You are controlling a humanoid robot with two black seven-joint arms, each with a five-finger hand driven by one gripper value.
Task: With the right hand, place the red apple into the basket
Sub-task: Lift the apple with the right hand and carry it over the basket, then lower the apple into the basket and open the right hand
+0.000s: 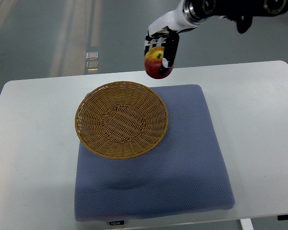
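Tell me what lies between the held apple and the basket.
In the top view, nothing stands between them. The right hand holds the red apple off the basket's far right rim; only bare blue mat and white table show there.

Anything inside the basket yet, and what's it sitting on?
The wicker basket holds nothing; its woven floor shows bare. It sits on the blue cushion, which hides the white table beneath. The right hand holds the red apple beyond the rim.

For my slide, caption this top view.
Right hand holds a red apple above the table, beyond the empty basket on a blue pad.
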